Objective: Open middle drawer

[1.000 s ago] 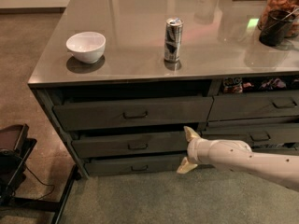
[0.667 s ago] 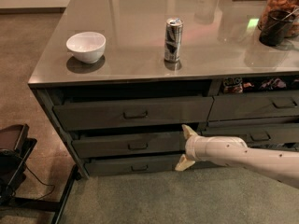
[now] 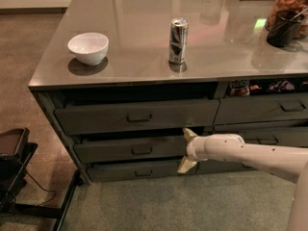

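The gripper [image 3: 188, 150], at the middle drawer's [image 3: 110, 149] right end, hides that corner; its arm [image 3: 269, 159] runs off the right edge.

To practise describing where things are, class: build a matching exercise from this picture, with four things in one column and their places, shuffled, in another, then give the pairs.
1 white bowl
2 can
3 gripper
4 middle drawer

a second front down, under the countertop, left stack
b upright, near the countertop's middle
c near the countertop's left edge
d at the middle drawer's right end, fingers apart

Pairs: 1-c, 2-b, 3-d, 4-a
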Controlling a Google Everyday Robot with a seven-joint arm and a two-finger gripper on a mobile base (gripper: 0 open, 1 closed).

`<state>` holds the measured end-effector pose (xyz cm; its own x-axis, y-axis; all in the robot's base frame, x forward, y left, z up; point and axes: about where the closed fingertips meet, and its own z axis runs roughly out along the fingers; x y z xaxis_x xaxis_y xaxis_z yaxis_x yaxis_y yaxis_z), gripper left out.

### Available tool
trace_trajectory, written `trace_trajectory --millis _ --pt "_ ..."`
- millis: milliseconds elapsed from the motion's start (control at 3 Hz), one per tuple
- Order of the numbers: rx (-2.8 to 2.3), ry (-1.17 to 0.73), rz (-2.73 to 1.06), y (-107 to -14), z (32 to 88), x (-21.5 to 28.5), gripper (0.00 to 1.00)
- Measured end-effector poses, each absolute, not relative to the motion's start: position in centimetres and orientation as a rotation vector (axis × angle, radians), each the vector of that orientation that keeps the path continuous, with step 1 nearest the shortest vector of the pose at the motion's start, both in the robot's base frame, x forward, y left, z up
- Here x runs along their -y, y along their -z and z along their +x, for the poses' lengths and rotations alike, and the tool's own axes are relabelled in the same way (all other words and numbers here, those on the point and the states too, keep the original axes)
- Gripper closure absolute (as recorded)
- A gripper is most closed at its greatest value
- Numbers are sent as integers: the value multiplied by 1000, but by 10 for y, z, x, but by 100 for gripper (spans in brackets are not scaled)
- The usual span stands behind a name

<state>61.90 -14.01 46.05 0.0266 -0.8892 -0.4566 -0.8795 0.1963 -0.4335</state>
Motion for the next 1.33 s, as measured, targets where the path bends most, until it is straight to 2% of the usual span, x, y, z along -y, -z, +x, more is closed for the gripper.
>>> trace_trajectory --millis 1333 --pt "-1776 -99 -1770 -420 671 96 0"
